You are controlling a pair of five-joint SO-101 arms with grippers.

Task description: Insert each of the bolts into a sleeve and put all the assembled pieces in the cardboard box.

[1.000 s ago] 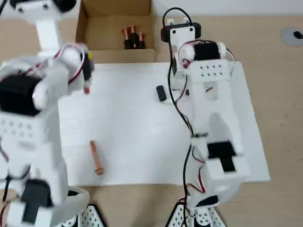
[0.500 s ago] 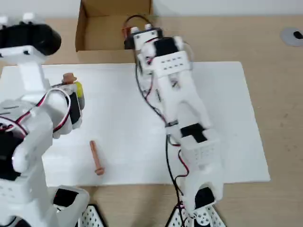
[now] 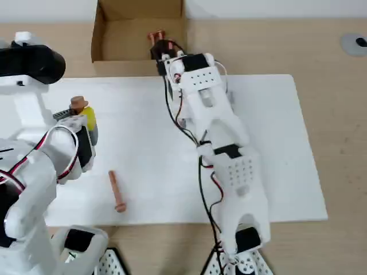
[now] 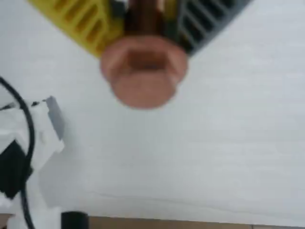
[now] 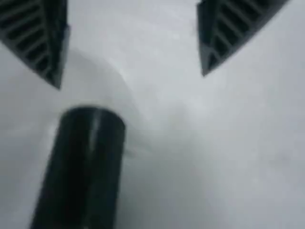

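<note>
Swung leftward since a second ago, the right gripper [image 5: 131, 74] now hangs, jaws apart, over the black sleeve [image 5: 81, 167] on the white mat [image 3: 275, 149]. Meanwhile the left gripper [image 3: 78, 113] is clamped on a copper bolt [image 4: 143, 71] above the mat. Best to straddle the sleeve mid-length before closing, leaving its bore clear; the cardboard box [image 3: 114, 43] sits just beyond

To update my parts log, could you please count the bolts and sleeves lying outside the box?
Bolts: 2, one bolt in the left gripper, one bolt on the mat
Sleeves: 1
Total: 3
</note>
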